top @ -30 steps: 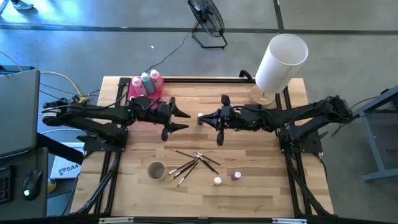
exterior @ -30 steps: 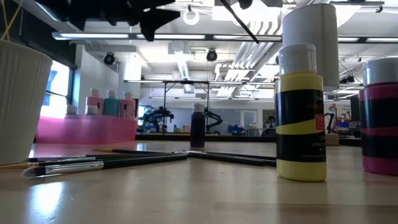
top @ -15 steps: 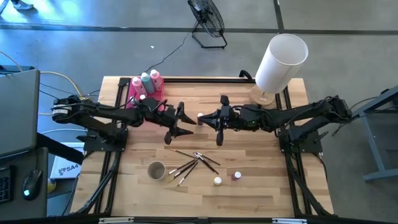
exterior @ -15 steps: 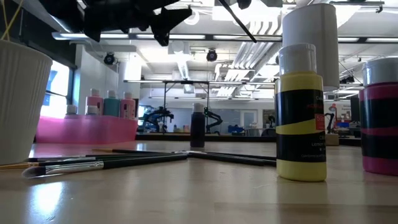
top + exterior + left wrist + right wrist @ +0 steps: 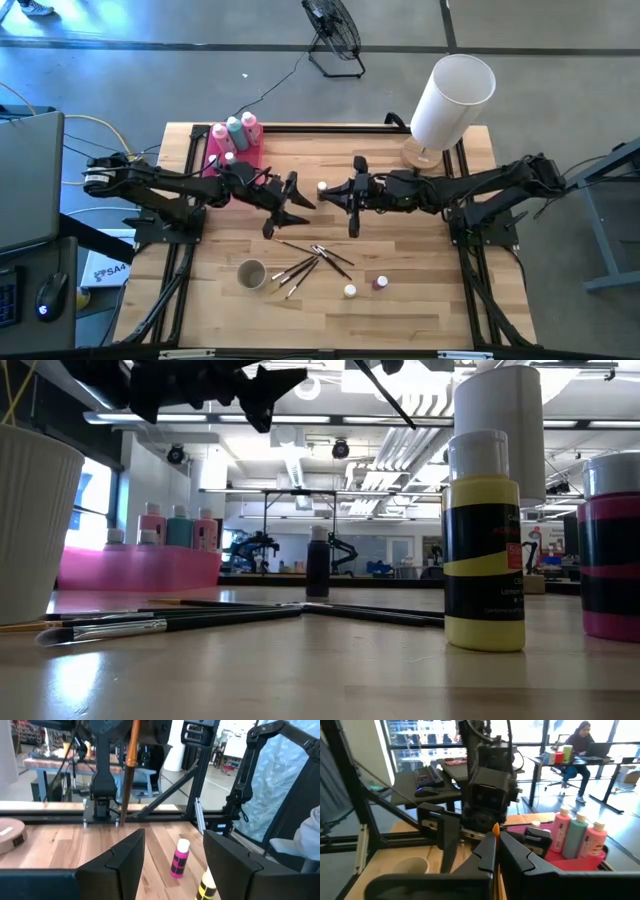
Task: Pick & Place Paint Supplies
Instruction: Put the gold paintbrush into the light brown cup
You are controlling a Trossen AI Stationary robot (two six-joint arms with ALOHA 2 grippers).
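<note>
My right gripper (image 5: 335, 193) hangs over the table's middle, shut on a thin brush (image 5: 131, 760) with an orange-brown handle. My left gripper (image 5: 304, 195) faces it from the left, open, its fingers (image 5: 125, 860) level and short of the brush. A dark pot with a white cap (image 5: 322, 186) stands on the table between them. Several brushes (image 5: 310, 262) lie on the wood nearer the front. A yellow pot (image 5: 483, 540) and a magenta pot (image 5: 610, 545) stand on their bases close to the low camera. The squeeze bottles (image 5: 577, 837) stand in the pink tray (image 5: 140, 565). My right gripper pinches the brush between its two fingers close to its orange upper end (image 5: 495, 827), which sticks up just above them. The fingers come level from the table's right. The brush hangs below them, slightly tilted, its lower end (image 5: 121, 817) clear of the table.
A white ribbed cup (image 5: 251, 273) stands at the front left. The big white lampshade (image 5: 450, 95) stands at the far right corner. Black frame rails run along the table's edges. A person sits at a desk in the room beyond the table.
My left gripper has moved toward the table's front and slightly down, staying open. The right gripper and the brush have kept still.
</note>
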